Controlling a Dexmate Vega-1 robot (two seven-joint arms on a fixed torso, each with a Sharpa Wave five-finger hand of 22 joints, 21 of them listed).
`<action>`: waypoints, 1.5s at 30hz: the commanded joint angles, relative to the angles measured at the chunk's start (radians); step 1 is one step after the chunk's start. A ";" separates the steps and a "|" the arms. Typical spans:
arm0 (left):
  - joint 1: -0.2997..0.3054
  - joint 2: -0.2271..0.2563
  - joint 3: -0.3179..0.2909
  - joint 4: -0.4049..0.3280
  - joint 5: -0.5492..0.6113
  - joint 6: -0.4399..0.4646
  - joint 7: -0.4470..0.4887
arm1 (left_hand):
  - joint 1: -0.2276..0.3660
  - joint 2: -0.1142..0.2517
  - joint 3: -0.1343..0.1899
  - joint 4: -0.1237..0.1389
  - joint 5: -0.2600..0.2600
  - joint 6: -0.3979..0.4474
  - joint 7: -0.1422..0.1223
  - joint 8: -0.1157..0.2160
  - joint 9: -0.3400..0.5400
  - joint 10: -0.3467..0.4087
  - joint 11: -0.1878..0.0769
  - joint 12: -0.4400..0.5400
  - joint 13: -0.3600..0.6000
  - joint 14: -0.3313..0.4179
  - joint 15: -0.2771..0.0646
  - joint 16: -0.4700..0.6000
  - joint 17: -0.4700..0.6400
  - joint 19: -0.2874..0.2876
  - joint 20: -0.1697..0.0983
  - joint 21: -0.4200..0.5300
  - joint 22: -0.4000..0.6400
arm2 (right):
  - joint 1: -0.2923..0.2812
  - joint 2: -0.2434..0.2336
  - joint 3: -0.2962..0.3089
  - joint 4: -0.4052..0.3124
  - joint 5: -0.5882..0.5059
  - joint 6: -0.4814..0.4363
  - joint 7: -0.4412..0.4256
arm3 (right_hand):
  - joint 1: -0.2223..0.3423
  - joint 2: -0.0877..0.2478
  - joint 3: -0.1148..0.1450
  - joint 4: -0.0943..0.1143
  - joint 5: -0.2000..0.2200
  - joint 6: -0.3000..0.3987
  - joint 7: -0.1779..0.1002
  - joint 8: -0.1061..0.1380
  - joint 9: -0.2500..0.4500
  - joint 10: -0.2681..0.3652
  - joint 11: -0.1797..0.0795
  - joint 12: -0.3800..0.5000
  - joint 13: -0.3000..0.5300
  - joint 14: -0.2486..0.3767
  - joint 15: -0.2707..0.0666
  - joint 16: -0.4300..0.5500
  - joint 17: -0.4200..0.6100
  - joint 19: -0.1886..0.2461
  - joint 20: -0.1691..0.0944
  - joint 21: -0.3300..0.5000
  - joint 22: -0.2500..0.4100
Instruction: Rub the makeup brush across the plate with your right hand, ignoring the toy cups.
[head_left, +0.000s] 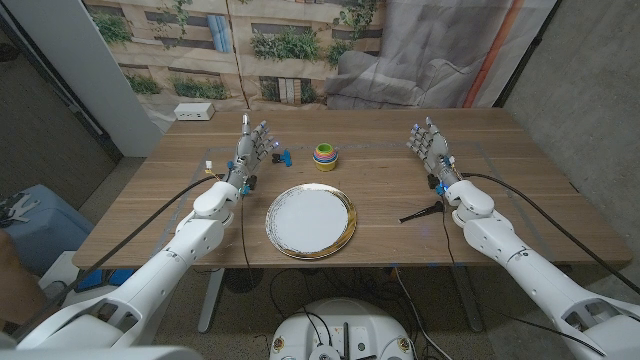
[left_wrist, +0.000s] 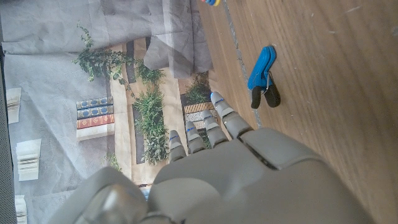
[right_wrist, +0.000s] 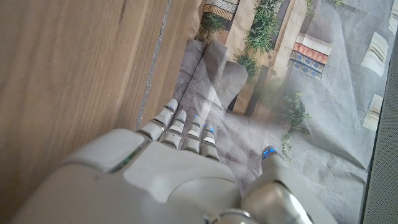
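Toward the desk's right side, my right hand (head_left: 430, 143) stands empty, fingers spread. The makeup brush (head_left: 418, 213) lies nearer the front edge than that hand, between my forearm and the plate (head_left: 311, 221), long axis pointing plateward. My left hand (head_left: 253, 143) is farther. Bare desk (head_left: 520, 170) surrounds the brush.

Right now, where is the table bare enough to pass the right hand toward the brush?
Bare wood lies between the plate and the makeup brush, and in the far right corner beyond the right hand. It is busier on the left: toy cups, a blue clip and the left hand sit close together.
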 joint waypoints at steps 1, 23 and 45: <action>0.000 0.000 0.000 0.000 -0.001 0.000 0.000 | -0.001 0.014 -0.001 0.006 0.004 -0.001 -0.008 0.008 0.002 0.000 -0.011 0.007 0.002 0.007 -0.014 0.007 0.002 0.008 -0.001 0.006 0.004 | -0.039 -0.008 0.000 -0.029 -0.025 0.042 -0.019 | 0.005 0.001 0.007 -0.001 0.006 0.001 0.001 0.006 0.002 0.004 0.000 0.005 0.001 0.006 0.000 0.006 -0.002 -0.002 -0.008 -0.005 0.003; 0.000 0.001 0.000 -0.001 -0.001 0.001 -0.002 | -0.001 0.014 -0.001 0.006 0.004 -0.001 -0.008 0.008 0.002 0.001 -0.010 0.007 0.002 0.008 -0.013 0.007 0.002 0.008 0.000 0.006 0.004 | -0.145 -0.171 0.010 -0.207 -0.182 0.040 -0.065 | 0.014 0.001 0.014 -0.017 0.007 -0.007 0.001 0.005 0.002 0.005 -0.002 0.006 -0.001 0.007 -0.006 0.006 -0.024 0.009 -0.017 -0.020 0.003; 0.000 0.001 0.000 -0.001 -0.001 0.001 -0.002 | -0.001 0.014 -0.001 0.006 0.004 -0.001 -0.008 0.008 0.002 0.000 -0.010 0.007 0.002 0.008 -0.013 0.007 0.002 0.008 -0.001 0.006 0.004 | -0.183 -0.285 0.001 -0.269 -0.486 0.066 -0.171 | 0.041 0.007 0.027 -0.046 0.007 -0.003 -0.009 0.008 0.002 0.011 -0.011 0.007 -0.001 0.014 -0.008 0.009 -0.049 0.027 -0.013 -0.035 0.003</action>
